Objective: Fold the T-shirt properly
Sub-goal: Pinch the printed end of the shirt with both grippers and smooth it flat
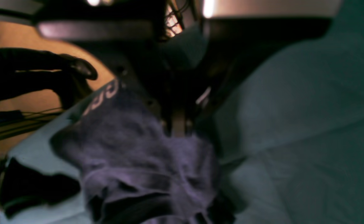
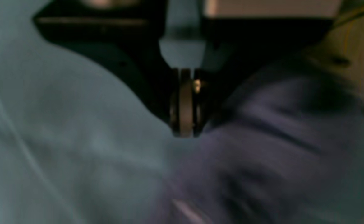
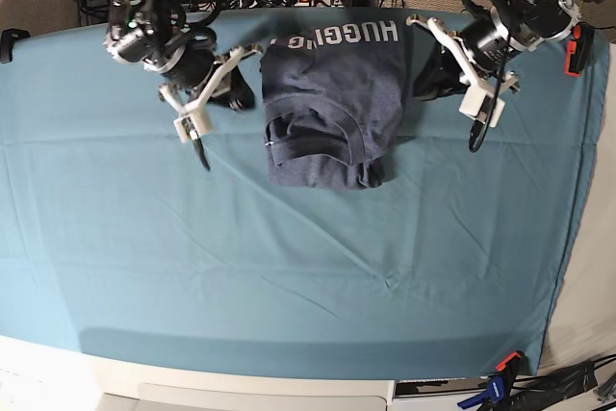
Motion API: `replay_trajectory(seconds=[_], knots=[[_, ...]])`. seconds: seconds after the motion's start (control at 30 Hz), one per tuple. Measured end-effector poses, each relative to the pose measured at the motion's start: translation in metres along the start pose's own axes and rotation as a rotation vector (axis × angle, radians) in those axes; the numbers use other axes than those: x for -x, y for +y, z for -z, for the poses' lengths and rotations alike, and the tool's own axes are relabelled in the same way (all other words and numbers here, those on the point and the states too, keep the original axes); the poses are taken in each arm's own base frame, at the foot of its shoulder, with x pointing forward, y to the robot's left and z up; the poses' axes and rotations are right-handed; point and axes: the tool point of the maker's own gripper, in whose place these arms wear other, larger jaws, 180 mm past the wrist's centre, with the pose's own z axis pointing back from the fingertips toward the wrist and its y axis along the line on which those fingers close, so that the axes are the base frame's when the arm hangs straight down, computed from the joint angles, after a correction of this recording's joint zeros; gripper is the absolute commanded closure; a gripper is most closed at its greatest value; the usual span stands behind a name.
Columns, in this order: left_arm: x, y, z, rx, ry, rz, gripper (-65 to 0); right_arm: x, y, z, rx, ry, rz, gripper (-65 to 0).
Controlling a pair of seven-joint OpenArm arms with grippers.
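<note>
Lying near the far edge of the table, around its middle, the T-shirt (image 3: 332,103) is showing a heathered dark blue-grey body, partly folded, with white block lettering running along its far hem and bunched, doubled-over fabric at its near end. Covering the table, the teal table cloth (image 3: 289,267) is wrinkling lightly toward the near edge. Hanging just beside the shirt on the base view's right, the left gripper (image 3: 474,137) is keeping its fingers together with nothing between them; the left wrist view is showing its tips (image 1: 178,124) poised over the shirt's crumpled fabric (image 1: 138,155). Hanging just beside the shirt on the base view's left, the right gripper (image 3: 200,153) is likewise showing its fingers pressed together and empty; its own blurred camera view is showing the tips (image 2: 185,124) at the border of cloth (image 2: 60,140) and shirt (image 2: 278,140). Whether either tip is touching fabric cannot be told. Clipping the cloth at the near right corner, a clamp (image 3: 500,372) is sitting with orange and blue handles.
</note>
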Motion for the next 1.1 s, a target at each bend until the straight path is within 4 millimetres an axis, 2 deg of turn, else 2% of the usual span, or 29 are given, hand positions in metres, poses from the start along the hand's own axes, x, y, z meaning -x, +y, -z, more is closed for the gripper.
replay_trajectory(seconds=[0.1, 0.17, 0.3, 0.4, 0.5, 0.63, 0.7, 0.9, 1.1], knots=[[0.002, -0.024, -0.009, 0.085, -0.01, 0.013, 0.0, -0.038, 0.047, -0.02, -0.172, -0.136, -0.09, 0.0], [0.002, -0.044, -0.018, 0.146, -0.02, 0.025, 0.0, -0.05, 0.069, -0.032, -0.228, -0.197, -0.123, 0.0], [0.016, -0.055, -0.02, 0.177, 0.019, 0.002, 0.0, -0.044, 0.082, -0.036, -0.263, -0.184, -0.122, 0.0], [0.016, -0.083, -0.012, 0.264, 0.009, 0.019, 0.0, -0.04, 0.088, -0.029, -0.305, -0.18, -0.094, 0.0], [0.021, -0.111, -0.002, 0.331, 0.022, 0.07, 0.0, -0.019, 0.089, -0.012, -0.343, -0.122, -0.031, 0.0], [0.014, -0.133, 0.015, 0.376, -0.01, 0.148, 0.0, 0.006, 0.094, 0.008, -0.403, -0.055, 0.025, 0.0], [0.015, -0.136, 0.025, 0.368, -0.002, 0.155, 0.0, 0.015, 0.089, 0.018, -0.394, -0.026, 0.042, 0.0], [0.02, -0.138, 0.033, 0.38, 0.005, 0.128, 0.0, 0.041, 0.062, 0.042, -0.319, 0.076, 0.044, 0.0], [0.028, -0.128, 0.037, 0.327, 0.039, 0.172, 0.0, 0.044, 0.042, 0.056, -0.266, 0.098, 0.033, 0.0]])
